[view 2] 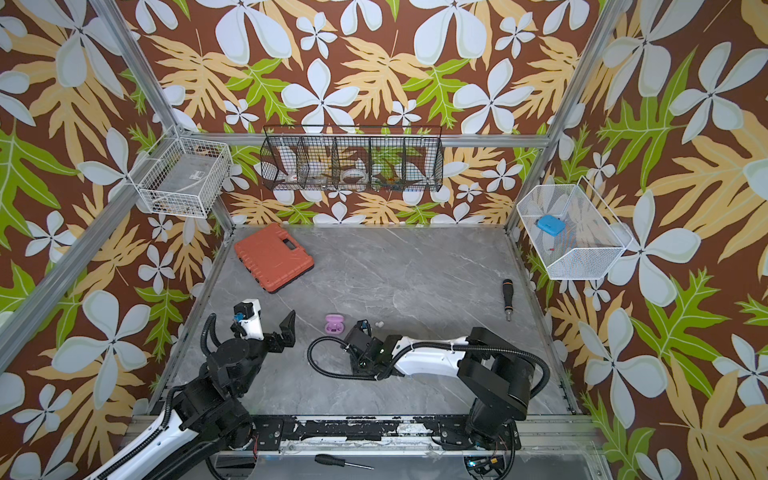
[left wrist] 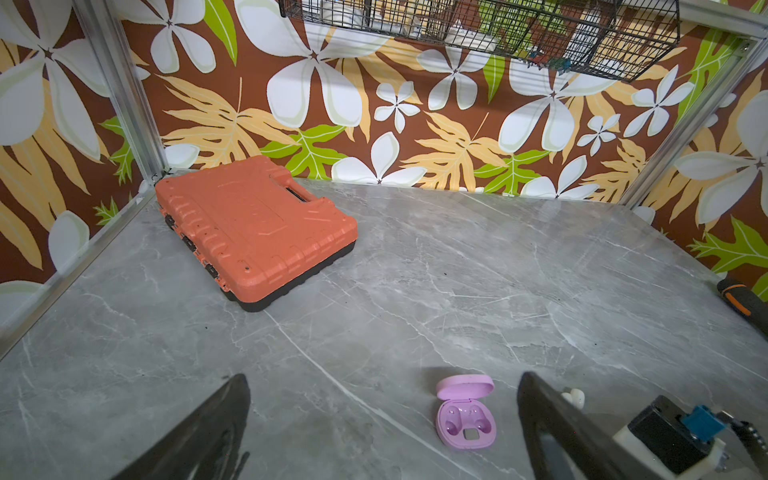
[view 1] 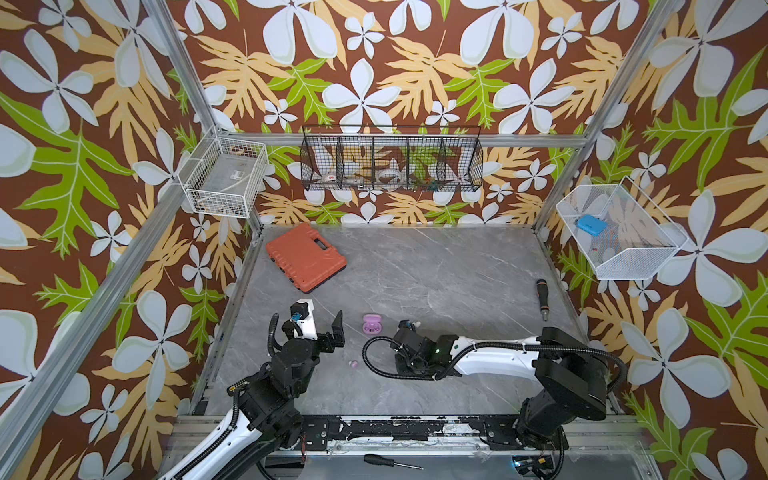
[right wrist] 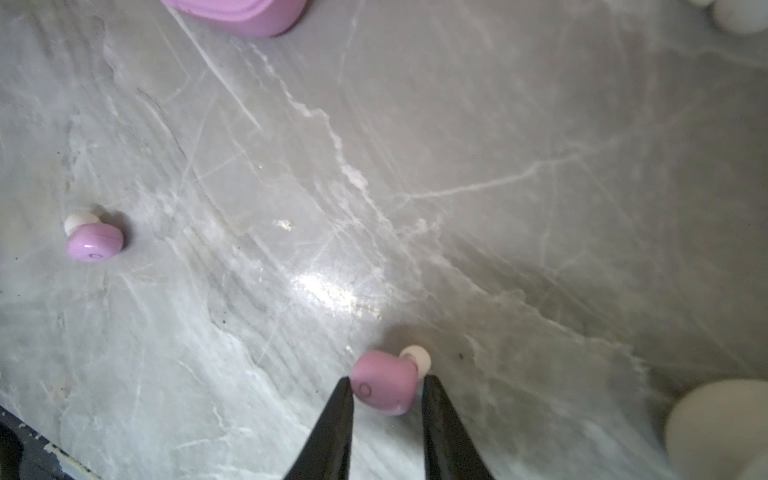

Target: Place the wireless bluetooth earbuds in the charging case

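The right gripper (right wrist: 386,385) is low over the grey marble-patterned bench (view 1: 436,270), a little in from the front edge and near its middle. Its two black fingers are part open around a tiny rounded lilac-pink plastic earbud with a white tip (right wrist: 380,379), one finger on each side. Whether the bud is lifted or still touches the bench cannot be told, and in both top views the arm hides it.

A second lilac-pink earbud (view 1: 353,364) lies alone on the bench, toward the left edge from the right gripper and apart from it. The lilac-pink pebble-shaped charging case (view 1: 370,324) sits open toward the rear from both buds, lid up and both sockets empty in the left wrist view. A pair of tiny white rounded earbuds (view 2: 379,323) lies just beside the case, on its right-edge side.

The left gripper (left wrist: 382,378) hangs above the bench near the left edge, fingers spread wide with nothing between them.

A ribbed orange plastic tool case (view 1: 305,257) lies shut in the rear left corner. A black-and-orange-handled screwdriver (view 1: 542,298) lies by the right edge.
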{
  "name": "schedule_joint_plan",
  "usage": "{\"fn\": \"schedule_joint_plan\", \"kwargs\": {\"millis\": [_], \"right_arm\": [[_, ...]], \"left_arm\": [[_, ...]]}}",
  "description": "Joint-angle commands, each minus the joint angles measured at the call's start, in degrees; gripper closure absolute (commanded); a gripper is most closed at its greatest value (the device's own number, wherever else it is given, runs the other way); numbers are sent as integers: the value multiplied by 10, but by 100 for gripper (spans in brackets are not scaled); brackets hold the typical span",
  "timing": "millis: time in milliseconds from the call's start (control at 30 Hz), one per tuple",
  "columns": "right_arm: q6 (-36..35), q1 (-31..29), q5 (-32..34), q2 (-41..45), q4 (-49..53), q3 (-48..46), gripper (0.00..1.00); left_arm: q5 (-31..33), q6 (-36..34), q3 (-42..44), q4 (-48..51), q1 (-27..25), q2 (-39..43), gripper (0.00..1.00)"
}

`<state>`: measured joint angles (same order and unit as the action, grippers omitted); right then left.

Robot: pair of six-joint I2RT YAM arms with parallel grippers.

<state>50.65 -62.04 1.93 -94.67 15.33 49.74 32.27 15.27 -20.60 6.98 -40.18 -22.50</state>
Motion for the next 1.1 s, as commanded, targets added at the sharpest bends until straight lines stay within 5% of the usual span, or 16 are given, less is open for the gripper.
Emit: {"fn": "schedule_joint_plan", "kwargs": {"millis": [0, 600, 1067], "right_arm": [[-25, -2, 1, 5, 26, 6, 70], [-216, -58, 131, -30, 215, 143, 64], [-310, -69, 122, -69, 215, 145, 68]], "left_arm": [[-1, -4, -1, -15, 1, 2, 0], [-4, -9, 0, -15, 1, 9, 0], [6, -12, 1, -15, 1, 20, 0]]}}
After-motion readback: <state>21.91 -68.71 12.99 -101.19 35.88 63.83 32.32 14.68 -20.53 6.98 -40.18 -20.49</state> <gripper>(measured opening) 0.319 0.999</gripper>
